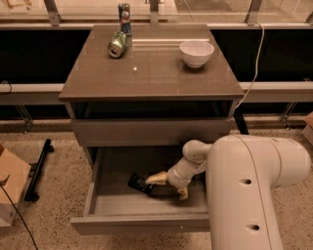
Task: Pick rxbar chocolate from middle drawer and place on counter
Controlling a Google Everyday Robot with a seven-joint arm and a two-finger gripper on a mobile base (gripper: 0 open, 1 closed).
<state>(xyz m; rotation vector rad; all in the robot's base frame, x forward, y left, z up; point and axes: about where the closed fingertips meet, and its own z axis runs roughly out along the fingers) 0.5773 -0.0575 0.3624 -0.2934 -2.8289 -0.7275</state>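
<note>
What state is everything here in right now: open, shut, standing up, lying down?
Drawer: pulled open.
Chocolate bar: lying in the open drawer.
Hand: open, down in the drawer, one finger at the bar.
Green can: on its side on the counter.
Tall can: upright at the back.
Bowl: upright on the counter.

Dim warm light, jaws in shadowed drawer (115, 201)

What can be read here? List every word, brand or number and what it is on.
rxbar chocolate, in the open drawer at the gripper: wrapper print too blurred to read.
Green can lying on the counter: print unreadable.
Upright can behind it: label unreadable.
Bowl: no text.
</note>
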